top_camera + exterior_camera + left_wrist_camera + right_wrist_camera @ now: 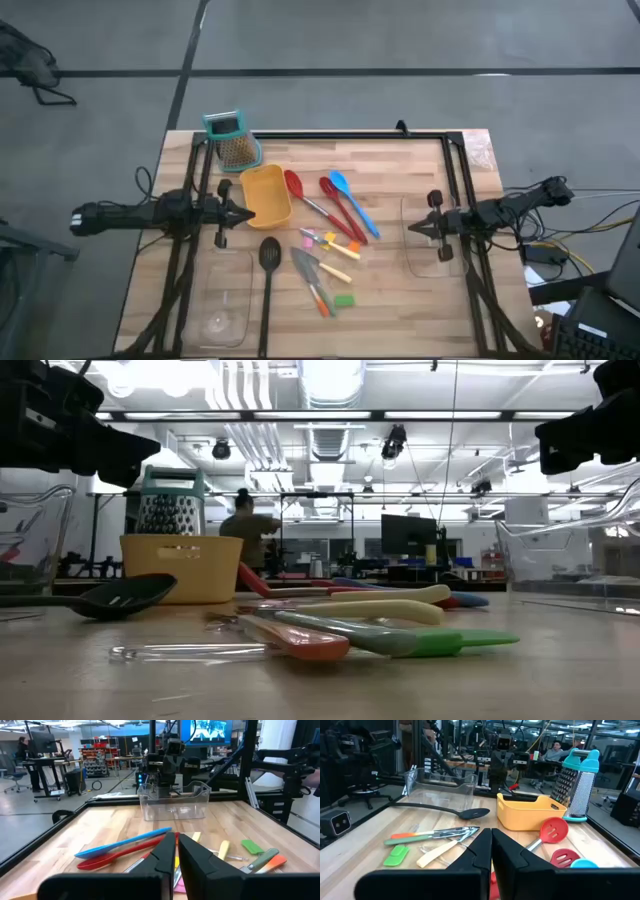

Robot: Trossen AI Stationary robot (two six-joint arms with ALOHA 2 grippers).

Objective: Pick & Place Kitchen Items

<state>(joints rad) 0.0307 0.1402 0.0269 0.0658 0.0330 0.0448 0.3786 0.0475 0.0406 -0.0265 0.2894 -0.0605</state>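
Utensils lay scattered over the middle of the wooden table (pixel 400 290), none of them held. Both arms hung level above the table, pointing at each other from opposite sides. At the left side the left gripper (pixel 248 213) hovered beside the yellow tray (pixel 266 194), its fingers close together with only a thin slit between them and nothing in it. At the right side the right gripper (pixel 412 228) hovered over the edge of a clear tray (pixel 432 262), its fingers pressed together and empty. Between them lay a red spoon (pixel 302 196), a red slotted spoon (pixel 339 207) and a blue spoon (pixel 354 204), side by side and slanting away from the yellow tray. Nearer the front edge a black slotted spoon (pixel 269 272) lay lengthwise, just beside a second clear tray (pixel 222 300) at the front left. Right of it sat a cluster of small tools: a pink one (pixel 322 238), a yellow one (pixel 338 270), a metal-bladed one (pixel 304 261), an orange one (pixel 321 302) and a green one (pixel 343 299). A grater (pixel 233 137) stood at the back left, behind the yellow tray.
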